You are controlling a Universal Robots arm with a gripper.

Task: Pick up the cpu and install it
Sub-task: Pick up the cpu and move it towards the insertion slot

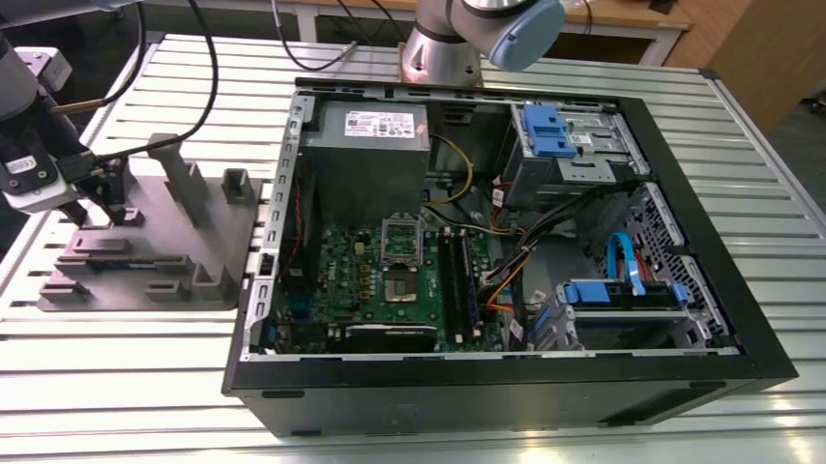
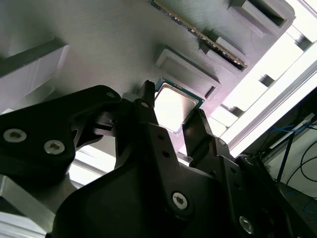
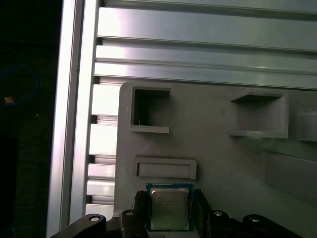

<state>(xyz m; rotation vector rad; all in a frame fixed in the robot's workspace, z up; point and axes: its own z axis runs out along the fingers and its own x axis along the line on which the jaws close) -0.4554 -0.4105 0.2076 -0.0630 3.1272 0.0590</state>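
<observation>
Exterior view gives the wide picture: the arm reaches down at that view's left, gripper low over the grey tray on the slatted counter. The open case lies just beside the tray, to the exterior view's right, and its socket sits well apart from the gripper. Both wrist views bring the close-up: the cpu, silver top up (green rim showing), lies level over the tray beside a shallow rectangular recess. Whether it is resting or lifted I cannot tell. The black fingers press two opposite edges, so the gripper is clamped on the cpu. Tray posts stand close by.
</observation>
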